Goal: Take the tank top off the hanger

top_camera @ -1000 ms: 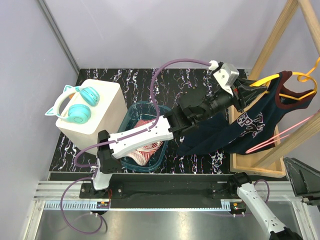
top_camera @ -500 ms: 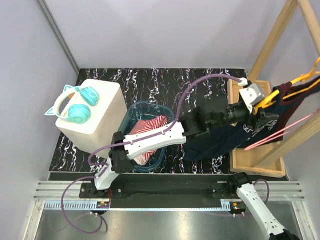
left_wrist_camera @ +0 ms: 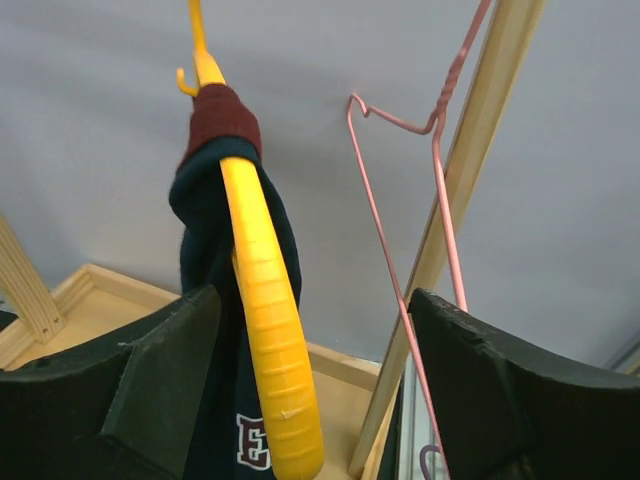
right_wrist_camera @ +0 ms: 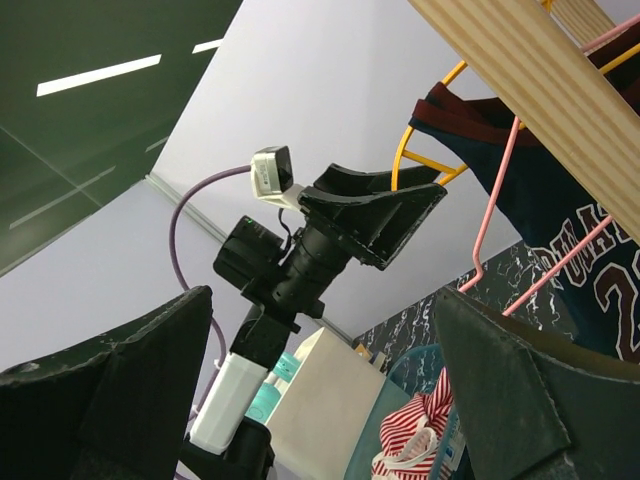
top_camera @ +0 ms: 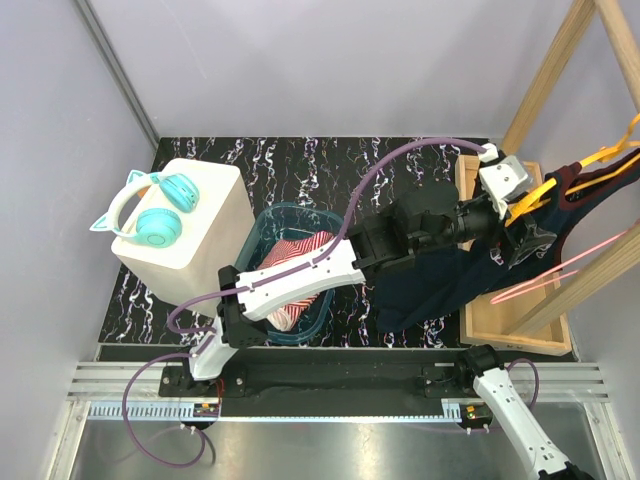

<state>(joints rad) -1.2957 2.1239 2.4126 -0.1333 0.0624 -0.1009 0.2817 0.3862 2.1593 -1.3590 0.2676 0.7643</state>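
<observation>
Two black, wedge-shaped jaws of the left gripper [left_wrist_camera: 312,300] stand spread wide, with the hanger [left_wrist_camera: 268,300], a ribbed, glossy band of yellow plastic, in the gap between them. The tank top [left_wrist_camera: 213,195] is soft navy cloth with a maroon strap edge and white lettering. It hangs on that hanger at the pale wooden rack [left_wrist_camera: 485,120], its body draped beneath the left arm above the marbled black table [top_camera: 300,165]. A thin pink wire hanger [left_wrist_camera: 385,250] hangs just beside it. The right gripper [right_wrist_camera: 322,300] is also spread wide and empty.
</observation>
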